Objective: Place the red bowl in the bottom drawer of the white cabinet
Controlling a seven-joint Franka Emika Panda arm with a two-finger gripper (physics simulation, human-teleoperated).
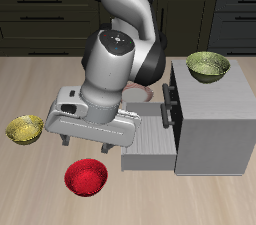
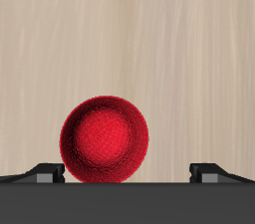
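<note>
Hovering: the gripper [image 1: 86,145] hangs over the wooden table [image 1: 30,89], above and just behind the red bowl [image 1: 86,178].
Claw: the two fingertips [image 2: 45,173] stand wide apart, nothing between them; the wrist view shows the red bowl [image 2: 106,139] nearer one tip than the other.
Red bowl, place: upright on the table near the front edge, beside the open bottom drawer [image 1: 150,149], not touching it.
Handling, as I judge it: small, rigid, glossy and probably light, so slippery at the curved wall; best pinched across the rim, one finger inside and one outside.
Bottom drawer: pulled out from the white cabinet [image 1: 210,119]; the arm hides much of it, and what shows looks empty.
Cabinet top: one yellow-green patterned bowl [image 1: 208,66] sits there, seemingly empty.
Left side of table: a second yellow-green bowl [image 1: 25,129], well apart from the red one.
</note>
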